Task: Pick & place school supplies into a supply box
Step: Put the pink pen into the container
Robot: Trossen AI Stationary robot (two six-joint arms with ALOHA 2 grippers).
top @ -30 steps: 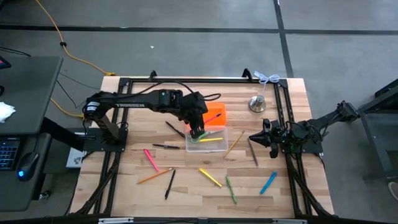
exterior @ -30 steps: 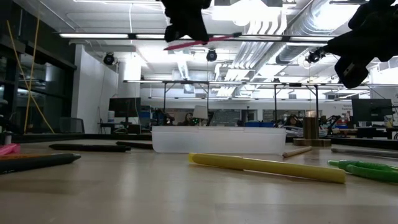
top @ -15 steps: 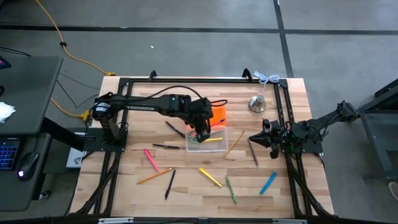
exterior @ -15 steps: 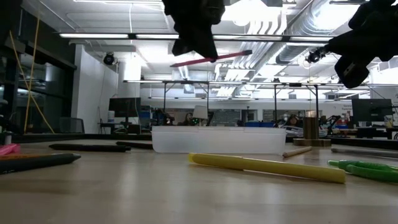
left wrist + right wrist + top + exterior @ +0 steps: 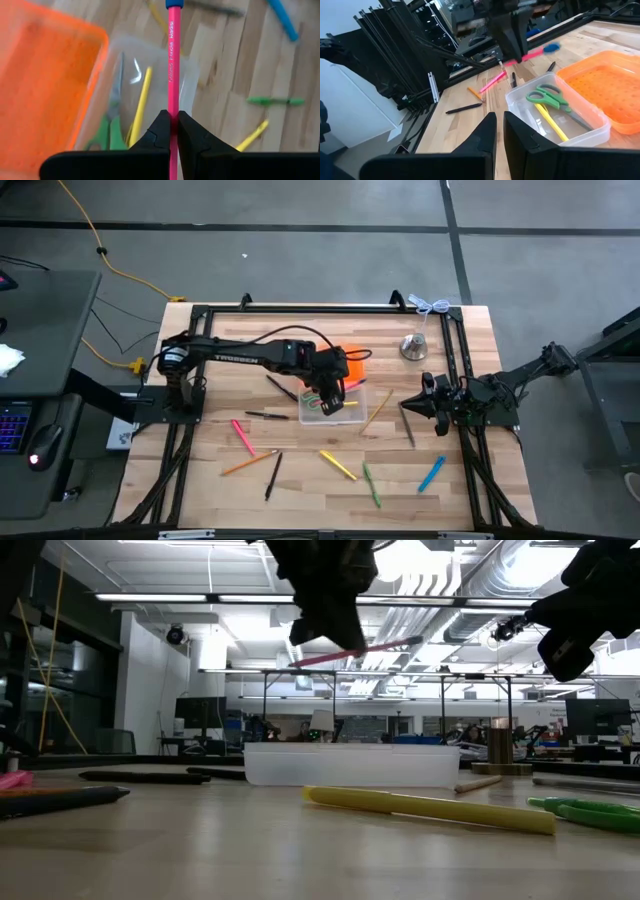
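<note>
My left gripper hangs over the supply box, shut on a pink pencil with a blue end. The box is clear, and its orange lid lies open on the far side. Green-handled scissors and a yellow pencil lie inside it. Other school supplies lie flat on the table: a pink marker, an orange pencil, a yellow one, a green one and a blue one. My right gripper waits shut at the table's right side. My left gripper pinches the pink pencil's shaft between its two fingers, nearer the plain end than the blue end. The fingers slant down from above and lie across the pencil. The pencil hangs clear above the box, close to level, its blue end slightly higher.
A silver bell stands at the far right. Black pens lie left of the box, and a tan pencil and a dark pen lie to its right. A black frame borders the table.
My left gripper has sunk toward the supply box and drifted a little toward the table's right edge, still shut on the pink pencil. The pencil has come down with it and stays clear above the box, its tilt about the same.
</note>
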